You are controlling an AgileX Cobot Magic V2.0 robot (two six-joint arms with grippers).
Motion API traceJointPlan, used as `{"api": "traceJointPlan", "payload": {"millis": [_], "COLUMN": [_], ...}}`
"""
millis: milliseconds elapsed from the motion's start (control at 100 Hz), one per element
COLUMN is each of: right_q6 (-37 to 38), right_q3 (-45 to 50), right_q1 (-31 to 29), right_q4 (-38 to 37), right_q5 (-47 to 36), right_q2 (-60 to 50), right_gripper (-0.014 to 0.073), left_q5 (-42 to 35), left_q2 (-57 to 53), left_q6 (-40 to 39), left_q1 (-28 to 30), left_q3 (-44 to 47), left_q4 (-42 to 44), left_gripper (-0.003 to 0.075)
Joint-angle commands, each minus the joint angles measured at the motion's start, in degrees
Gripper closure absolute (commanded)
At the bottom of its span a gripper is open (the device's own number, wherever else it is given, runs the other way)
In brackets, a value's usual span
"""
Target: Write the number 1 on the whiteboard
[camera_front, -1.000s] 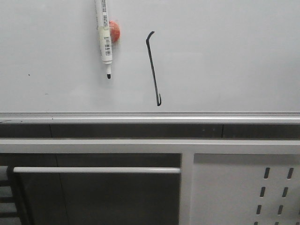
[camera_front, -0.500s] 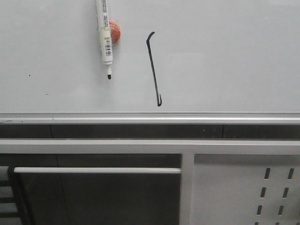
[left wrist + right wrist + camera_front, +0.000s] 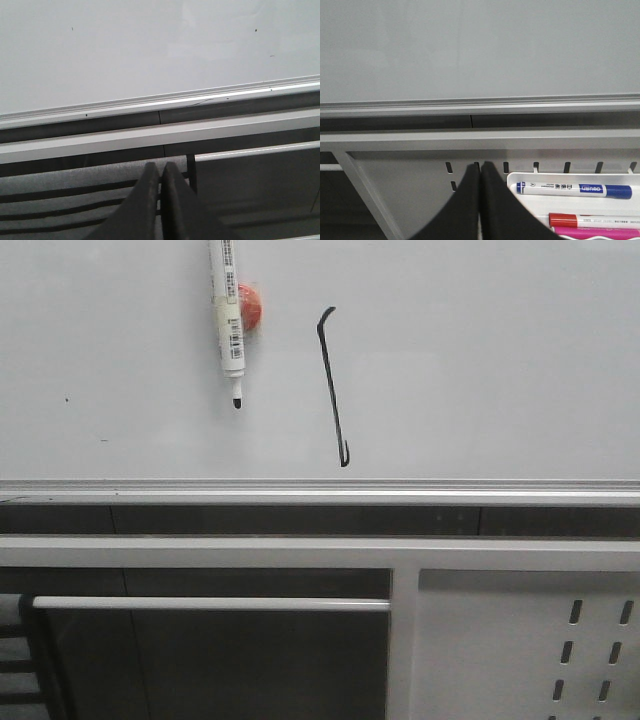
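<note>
The whiteboard [image 3: 480,360] is looking shiny pale grey-white, and the number 1 [image 3: 333,385] on it is showing black. The marker pen [image 3: 228,315] is showing white with a black tip, beside an orange-red magnet [image 3: 250,307].

Only the fingers of each arm show, in the wrist views. The left fingers [image 3: 150,200] are matte black, smooth and tapering to narrow rounded tips; the right fingers [image 3: 470,200] look the same, plain black wedges without visible markings, screws or cables
</note>
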Motion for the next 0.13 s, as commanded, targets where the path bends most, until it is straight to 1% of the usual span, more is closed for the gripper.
{"api": "traceJointPlan", "payload": {"millis": [0, 120], "right_q6": [-0.6, -0.6], "right_q3": [1.8, 1.8], "right_q1": [-0.3, -0.3], "right_q4": [0.0, 0.0], "right_q5": [-2.0, -2.0], "right_q2": [-1.2, -1.2], "right_gripper": [0.0665, 0.0665], "left_q5": [-4.0, -4.0], "left_q2": [-1.5, -1.5], "left_q6": [-0.5, -0.5], "left_q1": [0.2, 0.2], "left_q3": [1.3, 1.3], "left_q4": [-0.4, -0.4], "left_gripper": [0.0739, 0.0739]}}
